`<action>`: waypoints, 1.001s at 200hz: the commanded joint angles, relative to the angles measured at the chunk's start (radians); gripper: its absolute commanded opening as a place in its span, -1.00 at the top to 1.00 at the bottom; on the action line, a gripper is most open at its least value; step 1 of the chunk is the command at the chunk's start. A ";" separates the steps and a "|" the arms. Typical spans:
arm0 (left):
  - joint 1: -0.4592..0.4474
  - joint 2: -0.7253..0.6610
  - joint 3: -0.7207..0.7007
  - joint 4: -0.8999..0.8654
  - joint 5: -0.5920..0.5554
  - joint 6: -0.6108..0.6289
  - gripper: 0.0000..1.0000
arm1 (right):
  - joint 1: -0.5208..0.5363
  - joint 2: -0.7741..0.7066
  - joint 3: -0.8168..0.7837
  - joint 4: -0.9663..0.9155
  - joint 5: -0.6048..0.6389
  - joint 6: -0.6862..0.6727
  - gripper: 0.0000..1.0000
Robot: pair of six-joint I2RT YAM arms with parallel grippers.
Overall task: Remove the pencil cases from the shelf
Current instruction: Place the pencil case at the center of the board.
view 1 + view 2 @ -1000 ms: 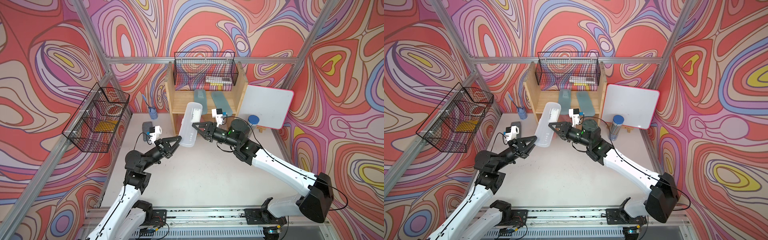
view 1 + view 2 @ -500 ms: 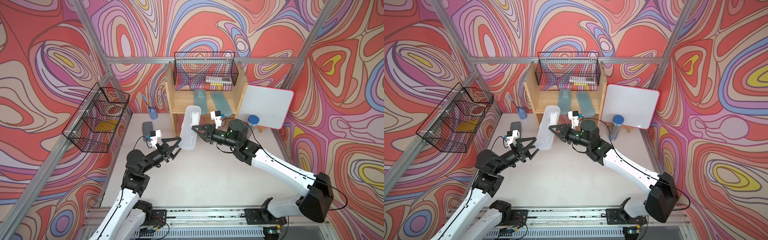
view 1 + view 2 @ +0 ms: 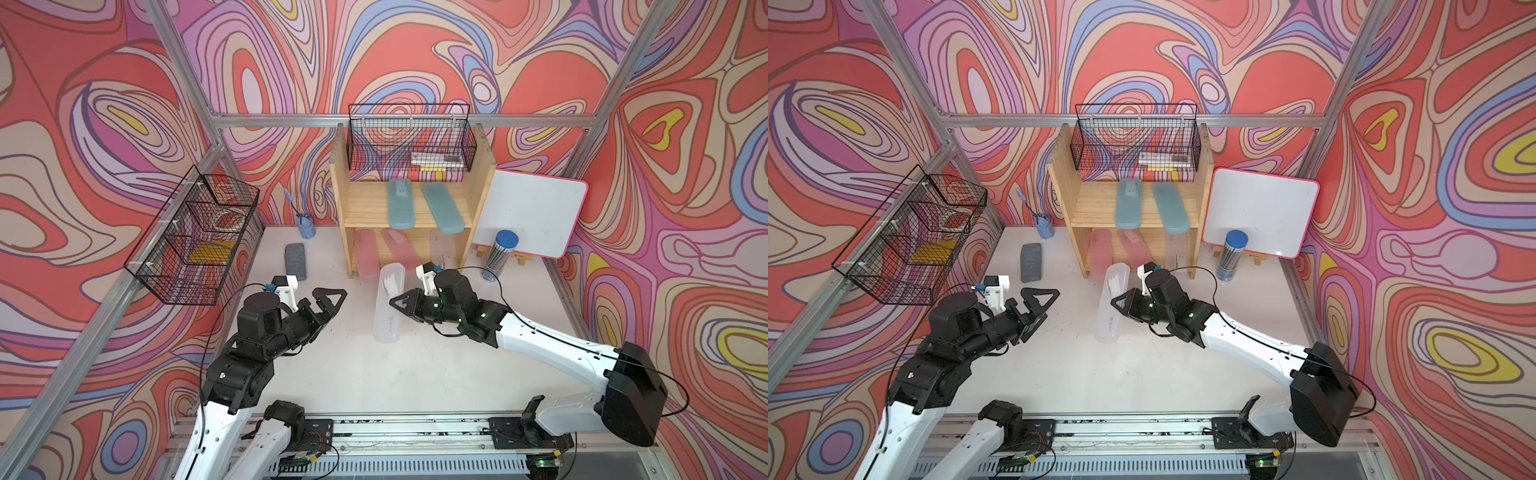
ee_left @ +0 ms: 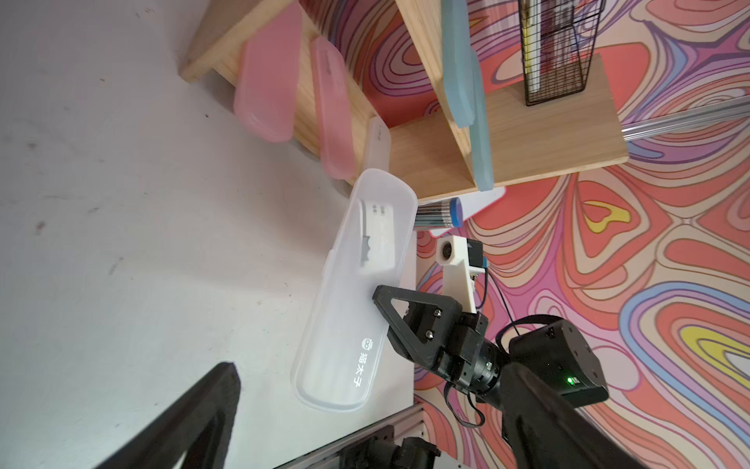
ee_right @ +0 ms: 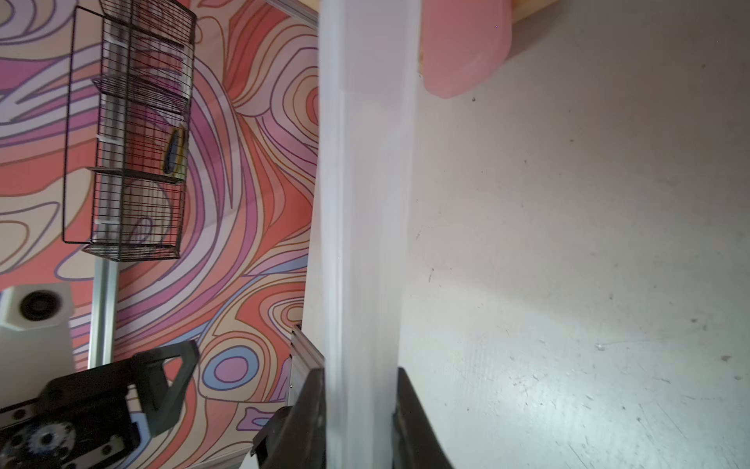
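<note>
My right gripper is shut on the long edge of a frosted clear pencil case, in front of the shelf and over the table. The right wrist view shows both fingers pinching that case. My left gripper stands open to the case's left, apart from it and holding nothing. Two teal pencil cases lie on the upper board. On the lower board lie two pink ones and a clear one.
A grey eraser block and a blue pen cup sit left of the shelf. A blue-capped pencil tube and a whiteboard stand to its right. Black wire baskets hang on the left wall and above the shelf.
My left gripper has let go of the clear case, opened wide and drawn back to the left. The right gripper has carried the case lower and nearer, away from the shelf.
</note>
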 commanded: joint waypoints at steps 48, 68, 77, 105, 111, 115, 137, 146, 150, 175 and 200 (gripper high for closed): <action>0.005 -0.003 0.095 -0.309 -0.176 0.148 -0.98 | 0.121 0.237 0.052 0.173 0.105 0.033 0.73; 0.005 -0.017 0.081 -0.313 -0.172 0.144 -0.98 | 0.149 0.331 0.096 0.235 0.102 0.062 0.73; 0.005 -0.024 0.079 -0.322 -0.178 0.142 -0.98 | 0.160 0.374 0.128 0.248 0.101 0.068 0.73; 0.005 -0.050 0.081 -0.347 -0.198 0.137 -0.98 | 0.185 0.511 0.238 0.248 0.083 0.071 0.74; 0.005 -0.055 0.079 -0.352 -0.200 0.136 -0.98 | 0.187 0.534 0.256 0.253 0.081 0.080 0.74; 0.005 -0.057 0.080 -0.355 -0.201 0.135 -0.98 | 0.187 0.548 0.267 0.259 0.078 0.086 0.74; 0.005 -0.071 0.076 -0.365 -0.198 0.128 -0.98 | 0.192 0.621 0.321 0.280 0.067 0.115 0.74; 0.005 -0.076 0.076 -0.369 -0.200 0.127 -0.98 | 0.195 0.648 0.343 0.282 0.063 0.123 0.74; 0.005 -0.077 0.076 -0.371 -0.200 0.128 -0.99 | 0.196 0.660 0.352 0.280 0.061 0.126 0.74; 0.005 -0.088 0.075 -0.383 -0.202 0.130 -0.98 | 0.197 0.720 0.401 0.281 0.044 0.142 0.74; 0.005 -0.096 0.069 -0.394 -0.204 0.131 -0.98 | 0.197 0.759 0.425 0.280 0.036 0.146 0.74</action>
